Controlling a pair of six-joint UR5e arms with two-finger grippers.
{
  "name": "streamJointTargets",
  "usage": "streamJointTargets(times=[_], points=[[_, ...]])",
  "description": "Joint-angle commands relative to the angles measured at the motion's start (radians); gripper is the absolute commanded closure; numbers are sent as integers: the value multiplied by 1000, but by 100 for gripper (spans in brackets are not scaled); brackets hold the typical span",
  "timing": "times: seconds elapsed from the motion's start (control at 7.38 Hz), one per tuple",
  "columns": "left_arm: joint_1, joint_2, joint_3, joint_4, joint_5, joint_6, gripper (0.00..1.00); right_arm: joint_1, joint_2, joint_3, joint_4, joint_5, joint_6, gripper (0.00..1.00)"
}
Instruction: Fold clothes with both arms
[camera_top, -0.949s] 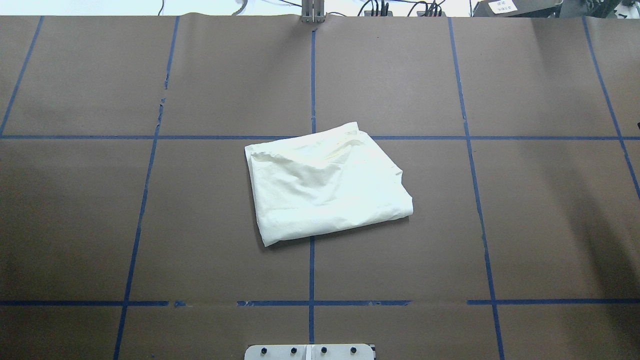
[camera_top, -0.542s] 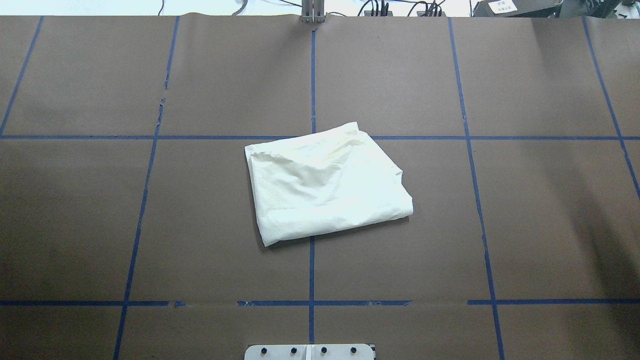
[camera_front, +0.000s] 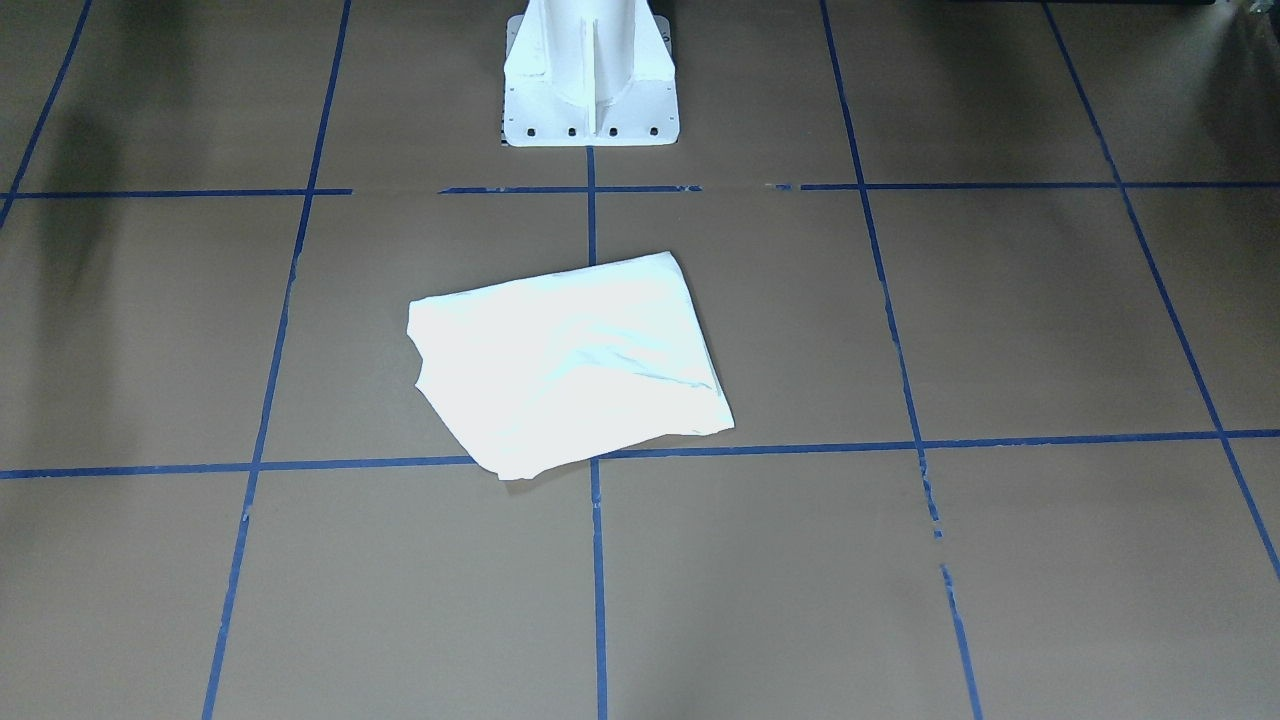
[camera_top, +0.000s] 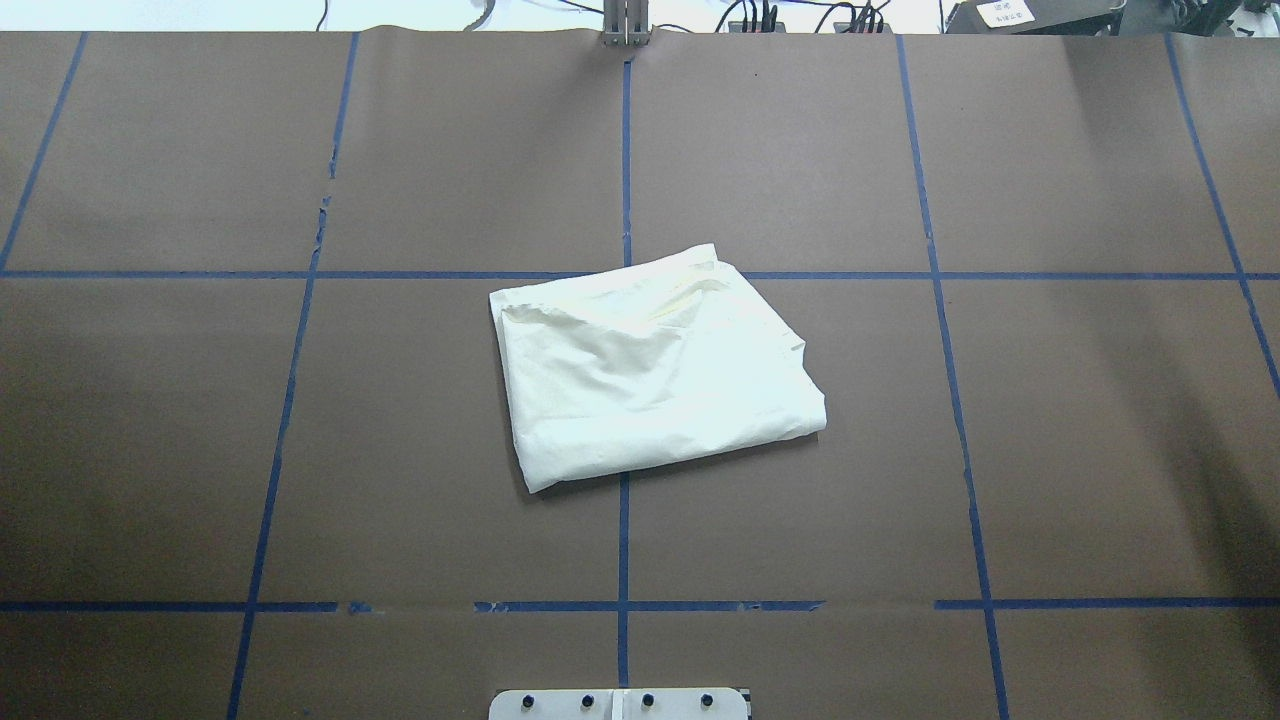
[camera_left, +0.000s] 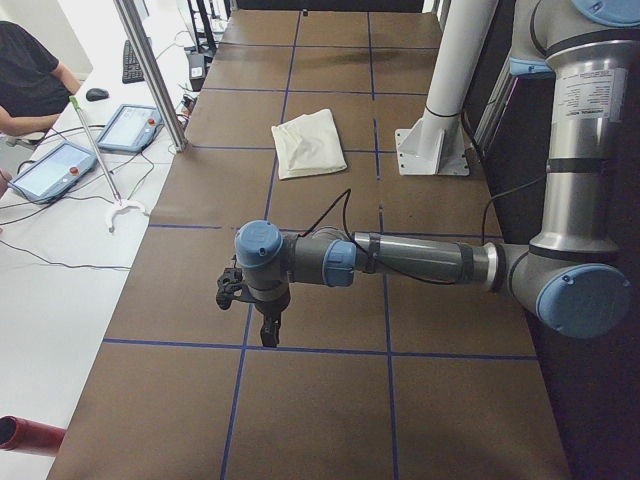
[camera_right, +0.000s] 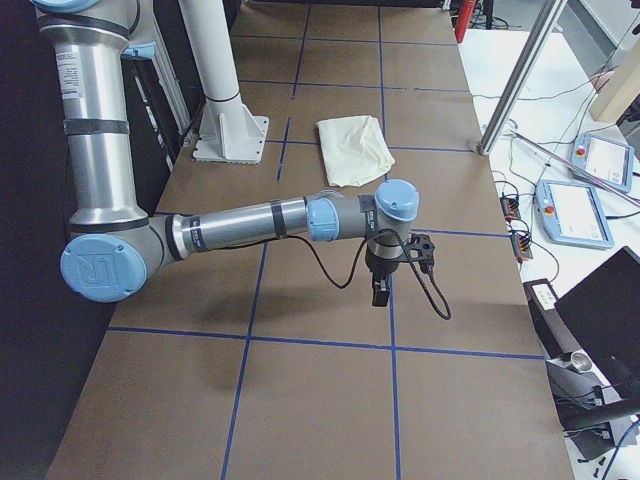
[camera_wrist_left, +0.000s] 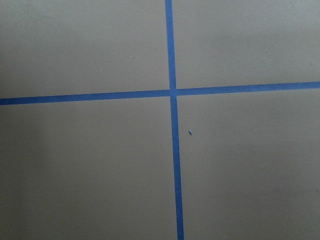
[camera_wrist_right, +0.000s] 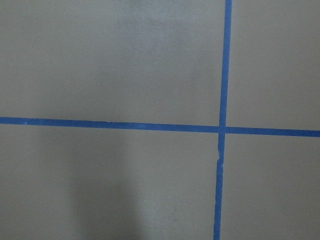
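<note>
The cream-white T-shirt (camera_top: 650, 365) lies folded into a compact, slightly skewed rectangle at the table's middle; its print, lettering and collar are hidden inside the fold. It also shows in the front view (camera_front: 565, 365) and both side views (camera_left: 310, 143) (camera_right: 354, 148). My left gripper (camera_left: 262, 322) hangs low over the table's left end, far from the shirt. My right gripper (camera_right: 381, 290) hangs over the right end, also far from it. Both show only in the side views, so I cannot tell whether they are open or shut. The wrist views show only brown table and blue tape.
The white pedestal base (camera_front: 590, 70) stands at the near edge in front of the shirt. Blue tape lines (camera_top: 624, 540) grid the brown table. Beyond the far edge, metal posts (camera_left: 150, 70) stand by a white desk with tablets (camera_right: 575, 210) and cables. A seated person (camera_left: 30, 80) is there.
</note>
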Motion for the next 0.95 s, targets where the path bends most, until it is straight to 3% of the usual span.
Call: streamJointTargets(times=[0.0, 0.81], points=[[-1, -1, 4, -2, -2, -2, 0, 37, -61, -20, 0, 6, -110, 0], [-1, -1, -7, -3, -4, -5, 0, 39, -130, 37, 2, 6, -95, 0]])
